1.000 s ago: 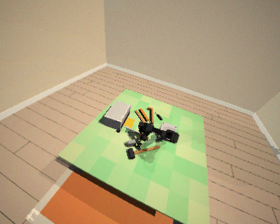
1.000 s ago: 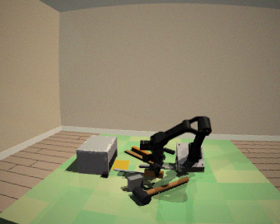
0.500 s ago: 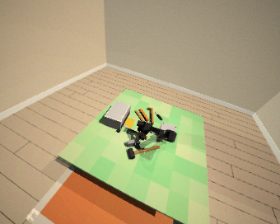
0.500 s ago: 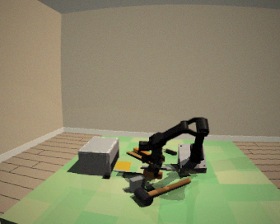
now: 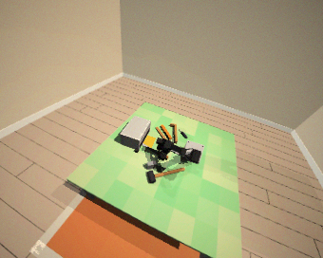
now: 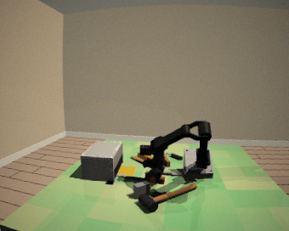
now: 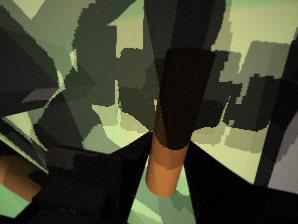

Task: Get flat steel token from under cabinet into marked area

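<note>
My gripper [image 7: 167, 138] [image 6: 155, 177] is shut on an orange-brown round handle [image 7: 165, 176] [image 6: 161, 180], low over the table. The handle's dark, shaded part runs up between the fingers in the wrist view. The pale grey cabinet [image 5: 137, 129] [image 6: 99, 166] stands left of the gripper. The yellow marked area [image 5: 149, 141] [image 6: 127, 171] lies in front of it, between cabinet and gripper. A thin dark strip lies between the gripper and the cabinet's near corner; whether it belongs to the held tool cannot be told. I cannot make out the steel token or the vent slots.
A mallet [image 5: 169, 173] [image 6: 173, 194] lies on the near side, beside a grey block [image 6: 141, 189]. Several orange pieces [image 5: 174, 133] lie behind the gripper, with a small black object [image 5: 183, 134] [image 6: 176, 156]. A small dark block [image 6: 110, 182] is by the cabinet's near corner.
</note>
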You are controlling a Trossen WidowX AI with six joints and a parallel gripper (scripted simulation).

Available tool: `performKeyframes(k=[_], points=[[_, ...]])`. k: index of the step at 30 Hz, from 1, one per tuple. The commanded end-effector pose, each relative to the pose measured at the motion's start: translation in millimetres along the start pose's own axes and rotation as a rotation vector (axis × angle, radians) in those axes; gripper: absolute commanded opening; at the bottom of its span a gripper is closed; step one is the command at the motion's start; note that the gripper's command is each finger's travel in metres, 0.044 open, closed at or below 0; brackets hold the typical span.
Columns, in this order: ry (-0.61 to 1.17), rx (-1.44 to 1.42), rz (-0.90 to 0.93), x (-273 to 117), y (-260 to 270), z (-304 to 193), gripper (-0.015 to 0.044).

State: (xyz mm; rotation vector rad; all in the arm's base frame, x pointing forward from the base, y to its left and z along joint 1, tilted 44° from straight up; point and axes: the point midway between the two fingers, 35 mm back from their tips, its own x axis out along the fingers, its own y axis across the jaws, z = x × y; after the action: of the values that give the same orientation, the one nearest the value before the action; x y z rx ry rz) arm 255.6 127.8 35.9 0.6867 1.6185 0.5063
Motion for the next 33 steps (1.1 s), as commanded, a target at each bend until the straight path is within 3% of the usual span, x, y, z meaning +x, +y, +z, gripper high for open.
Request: performKeyframes(k=[1,33], points=[[0.0,-0.008,0.004,-0.4,1.3,5.8,0.0],[-0.001,-0.009,0.004,-0.5,1.5,43.2,0.0]])
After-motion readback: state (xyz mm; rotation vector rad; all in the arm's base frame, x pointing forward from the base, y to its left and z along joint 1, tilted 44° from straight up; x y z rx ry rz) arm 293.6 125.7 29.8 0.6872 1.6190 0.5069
